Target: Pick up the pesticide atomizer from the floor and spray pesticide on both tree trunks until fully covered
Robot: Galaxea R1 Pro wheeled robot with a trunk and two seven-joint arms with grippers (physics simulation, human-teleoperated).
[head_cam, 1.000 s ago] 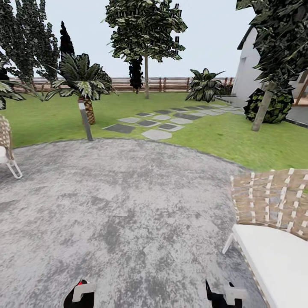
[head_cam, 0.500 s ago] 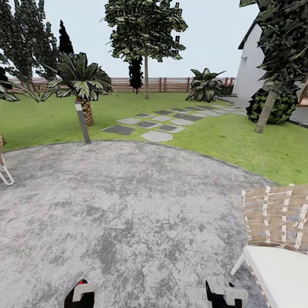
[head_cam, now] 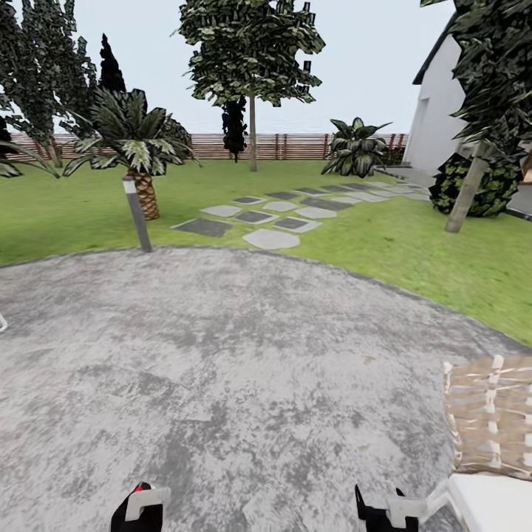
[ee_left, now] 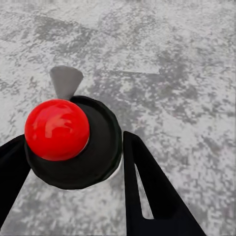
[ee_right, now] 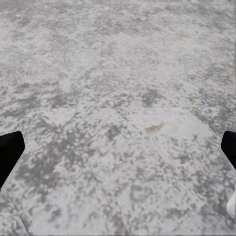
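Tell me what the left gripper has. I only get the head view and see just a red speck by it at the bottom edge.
Observer: In the left wrist view, the left gripper is closed around the pesticide atomizer, a black round body.
Operator: And the red speck?
Observer: That is its glossy red knob on top, with a grey nozzle beside it.
Operator: Right gripper?
Observer: The right gripper is open, with only grey paving between its fingers.
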